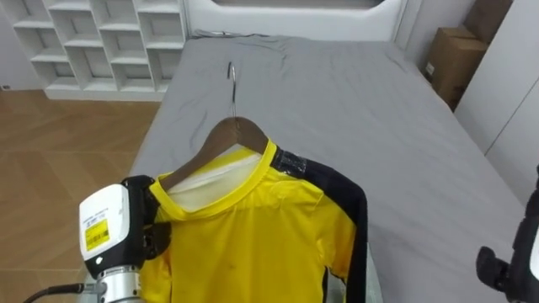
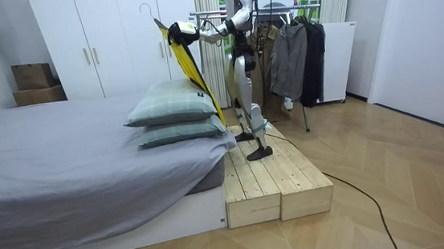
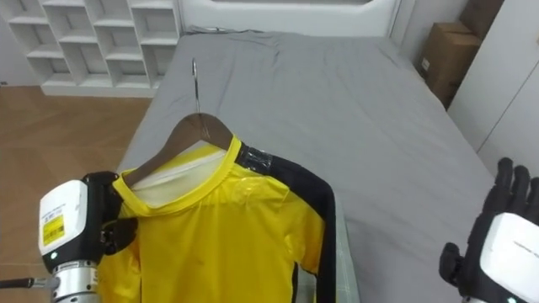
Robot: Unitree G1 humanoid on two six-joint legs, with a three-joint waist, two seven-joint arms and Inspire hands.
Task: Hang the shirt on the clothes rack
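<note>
As we look down over the grey bed [image 1: 362,109], the yellow shirt [image 1: 253,227] w/ dark side panels hangs on a wooden hanger [image 1: 227,135] in front of us, above the sheet, metal hook pointing away toward the headboard. Our left hand [image 1: 150,231] is at the shirt's L shoulder, fingers curled tight on the cloth over the hanger's end. Our right hand [image 3: 497,244] sits low at the R edge, apart from the shirt, fingers straight, holding nothing. White shelf unit [image 1: 101,42] stands far L of the bed, cardboard box [image 1: 450,59] far R. From the room view, we stand on a wooden platform [image 2: 263,177] beside the bed near two stacked pillows [image 2: 173,113], shirt raised over them, clothes rack [image 2: 296,45] w/ dark garments behind us.
</note>
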